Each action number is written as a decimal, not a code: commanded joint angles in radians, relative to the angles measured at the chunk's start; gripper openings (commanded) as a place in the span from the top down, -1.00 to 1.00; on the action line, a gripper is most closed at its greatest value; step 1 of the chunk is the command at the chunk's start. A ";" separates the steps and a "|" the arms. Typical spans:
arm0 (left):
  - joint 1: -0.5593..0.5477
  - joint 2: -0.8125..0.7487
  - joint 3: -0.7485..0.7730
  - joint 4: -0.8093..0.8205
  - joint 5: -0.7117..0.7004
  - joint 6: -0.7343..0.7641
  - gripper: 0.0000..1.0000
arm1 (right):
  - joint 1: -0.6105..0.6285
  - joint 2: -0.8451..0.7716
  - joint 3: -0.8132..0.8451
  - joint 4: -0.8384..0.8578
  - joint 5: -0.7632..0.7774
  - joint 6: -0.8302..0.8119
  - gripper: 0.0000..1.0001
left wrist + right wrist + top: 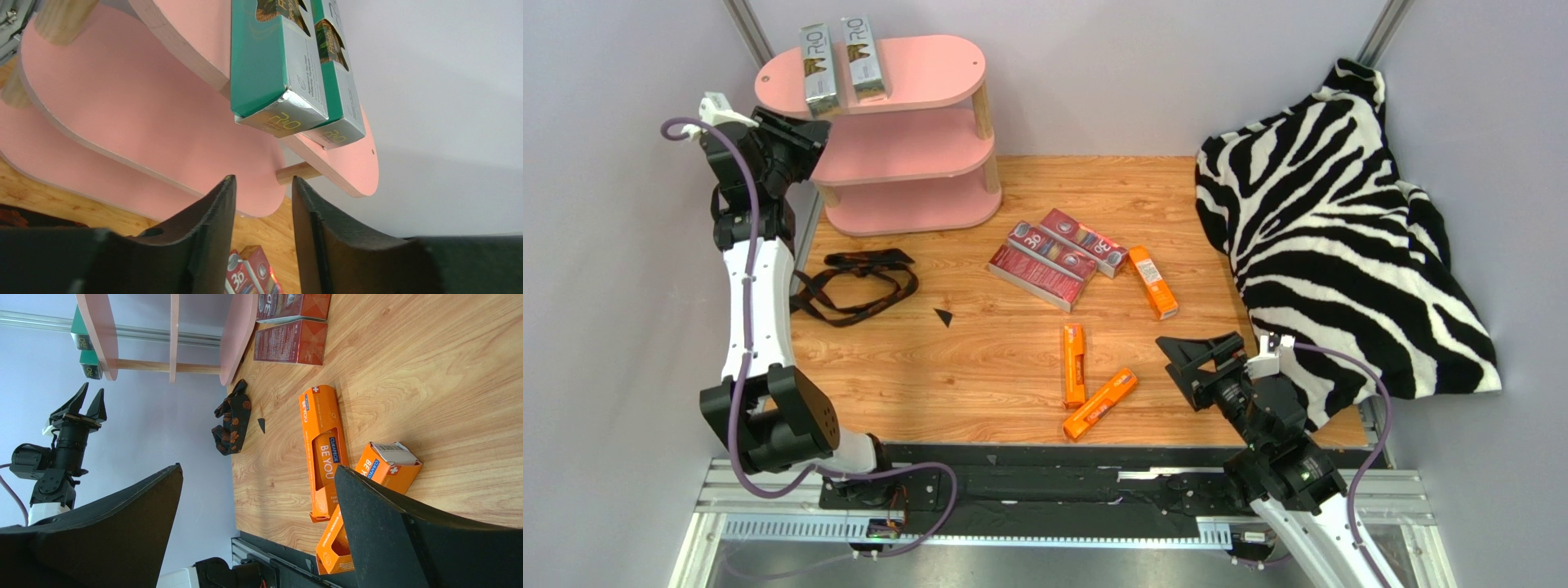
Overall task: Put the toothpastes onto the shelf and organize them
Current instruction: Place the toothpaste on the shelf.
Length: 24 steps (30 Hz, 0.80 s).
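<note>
The pink shelf (891,135) stands at the back left. Two silver-grey toothpastes (817,71) (863,55) lie side by side on its top board, also in the left wrist view (279,67). My left gripper (803,132) (263,179) hovers at the shelf's left end, below those cartons, its jaws a little apart with nothing between them. Dark red toothpastes (1044,267) lie clustered mid-table. Three orange ones (1151,282) (1074,364) (1100,404) lie to the right and front. My right gripper (1200,346) (258,468) stands wide open and empty, low beside the orange cartons (322,447).
A black strap (854,282) lies on the wood in front of the shelf, with a small black scrap (944,317) near it. A zebra-print cloth (1345,233) is heaped along the right side. Grey walls close in left, right and back.
</note>
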 commanded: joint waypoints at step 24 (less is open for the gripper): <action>-0.088 0.153 0.248 -0.078 -0.194 0.191 0.27 | 0.000 -0.036 0.022 -0.015 0.007 -0.018 -1.00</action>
